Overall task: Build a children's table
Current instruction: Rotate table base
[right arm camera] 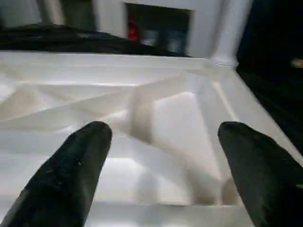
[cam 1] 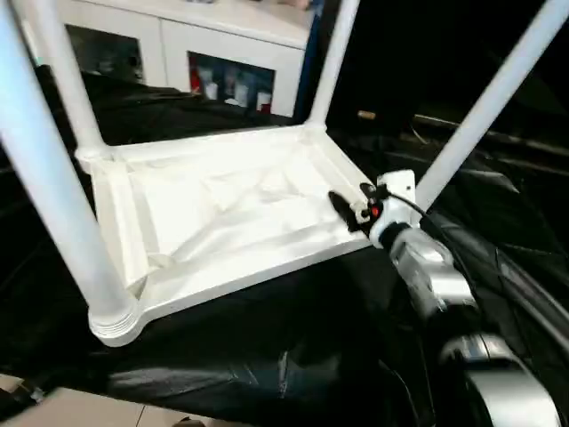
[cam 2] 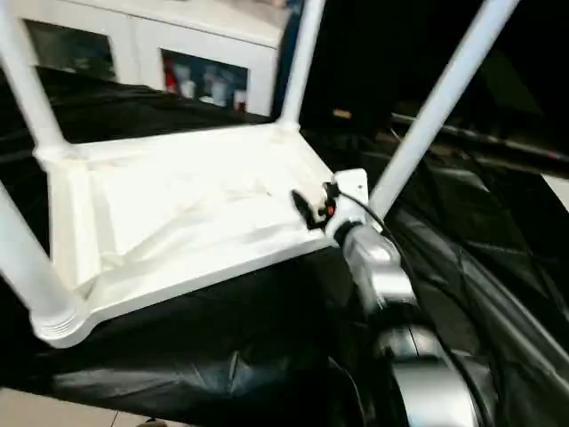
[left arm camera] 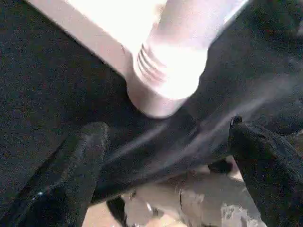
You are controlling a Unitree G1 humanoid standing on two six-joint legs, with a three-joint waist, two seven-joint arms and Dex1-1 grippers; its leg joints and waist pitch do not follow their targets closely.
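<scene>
Both end effectors stood spread wide, gripping nothing: the right end effector [right arm camera: 156,161] over the upturned tabletop [cam 1: 222,213] at centre frame, the left end effector [left arm camera: 165,165] near a leg [left arm camera: 177,42] socket on the black desk [cam 1: 267,347].

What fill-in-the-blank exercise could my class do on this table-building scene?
1. The white tabletop lies upside down on a ____ cloth.
2. The number of legs standing up from its corners is ____.
3. The right gripper hovers over the tabletop with its fingers ____.
4. Behind the table stands a ____ cabinet.

Missing words: black; four; open; white
</scene>
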